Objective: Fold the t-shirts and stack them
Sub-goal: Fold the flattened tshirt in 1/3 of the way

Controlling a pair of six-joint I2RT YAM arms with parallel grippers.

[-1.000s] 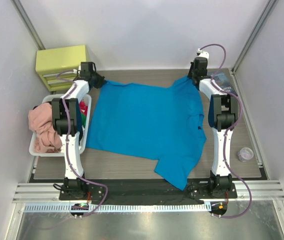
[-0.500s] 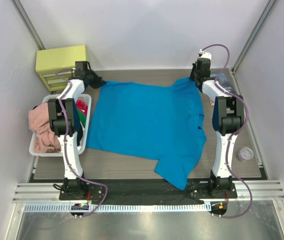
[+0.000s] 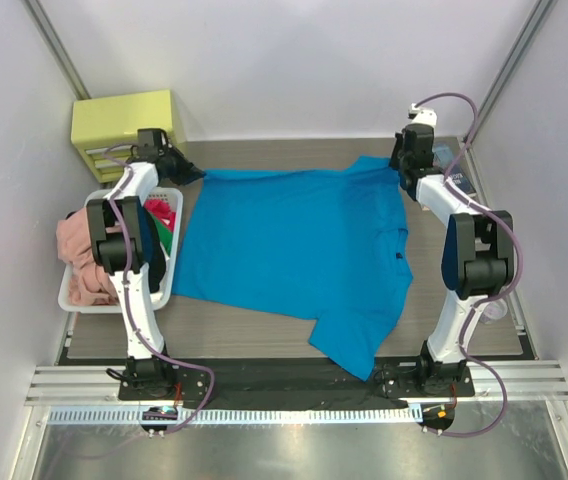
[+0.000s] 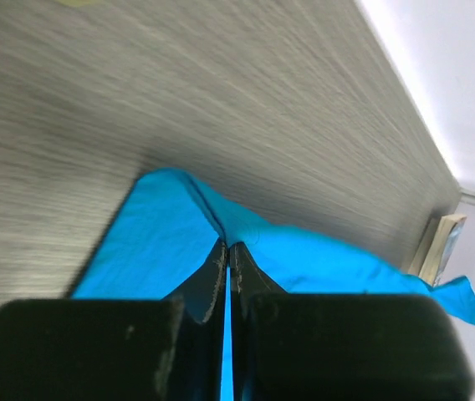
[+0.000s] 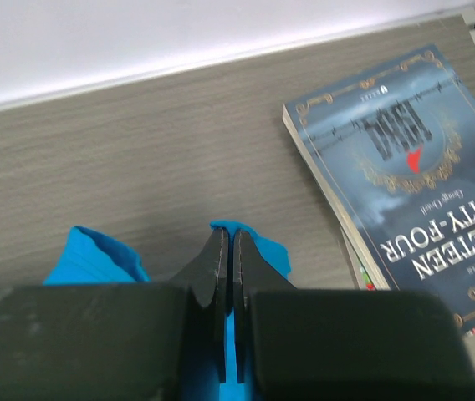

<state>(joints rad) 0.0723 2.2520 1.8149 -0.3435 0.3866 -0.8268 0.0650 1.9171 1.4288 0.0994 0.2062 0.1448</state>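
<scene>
A bright turquoise-blue t-shirt (image 3: 294, 250) lies spread flat on the wooden table, one sleeve reaching toward the near edge. My left gripper (image 3: 189, 172) is shut on its far left corner; the left wrist view shows the jaws (image 4: 227, 246) pinching a fold of the turquoise cloth (image 4: 154, 242) just above the table. My right gripper (image 3: 401, 166) is shut on the far right corner; the right wrist view shows the jaws (image 5: 226, 238) closed on a tip of the cloth (image 5: 95, 255). The shirt's far edge runs taut between the two grippers. Pink (image 3: 84, 250) and red and green shirts (image 3: 167, 222) lie in a basket.
A white basket (image 3: 74, 295) stands at the left edge. A yellow-green drawer box (image 3: 124, 125) sits at the far left corner. A dark-blue book (image 5: 405, 167) lies just right of my right gripper, also in the top view (image 3: 451, 165). A small round container (image 3: 492, 310) sits at the right.
Both grippers have moved apart, the left one leftward and the right one rightward, each holding its corner. The shirt's far edge has been pulled straighter and wider.
</scene>
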